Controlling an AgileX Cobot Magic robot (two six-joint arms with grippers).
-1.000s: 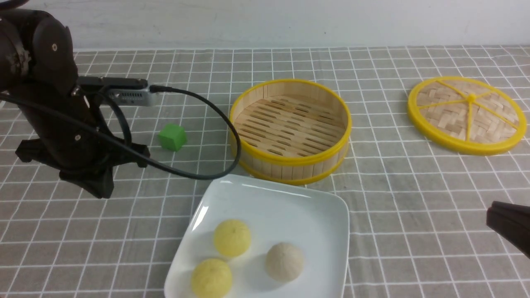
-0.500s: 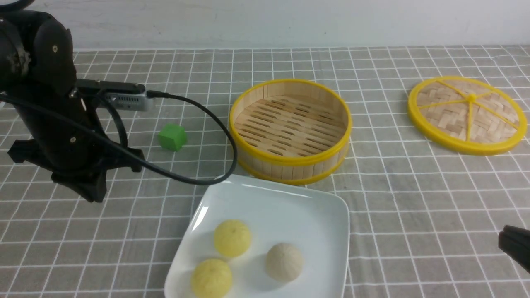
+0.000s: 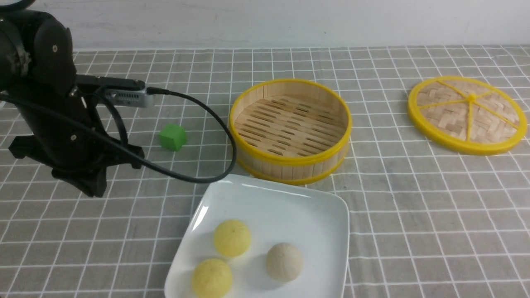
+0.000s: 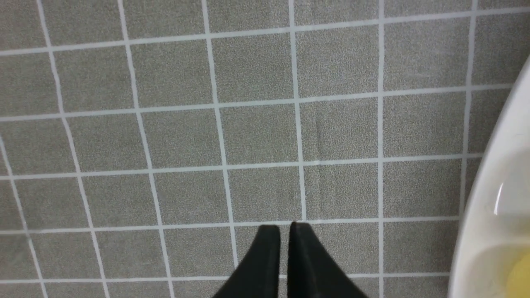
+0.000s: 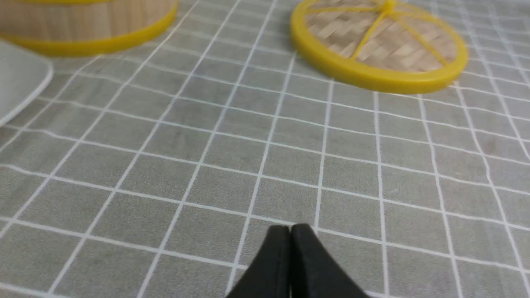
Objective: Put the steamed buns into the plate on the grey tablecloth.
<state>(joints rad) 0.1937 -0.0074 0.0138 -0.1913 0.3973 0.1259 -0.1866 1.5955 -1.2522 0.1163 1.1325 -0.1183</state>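
Three steamed buns lie in the white square plate (image 3: 269,203) at the front middle of the grey tablecloth (image 3: 414,198): two pale yellow buns (image 3: 232,237) (image 3: 211,277) and a beige bun (image 3: 284,261). My left gripper (image 3: 93,188) hangs above the cloth to the left of the plate, shut and empty. In the left wrist view its tips (image 4: 285,228) are over bare cloth, with the plate's rim (image 4: 488,215) and a sliver of a yellow bun (image 4: 522,278) at the edge. My right gripper (image 5: 290,228) is shut and empty over bare cloth; it is out of the front view.
An empty bamboo steamer basket (image 3: 290,130) stands behind the plate. Its woven lid (image 3: 467,114) lies flat at the back right. A green cube (image 3: 172,137) sits left of the basket. The left arm's black cable (image 3: 215,136) loops near the basket and plate.
My left gripper has hardly moved. My right gripper has slid out of the front view at the lower right. The buns have not moved.
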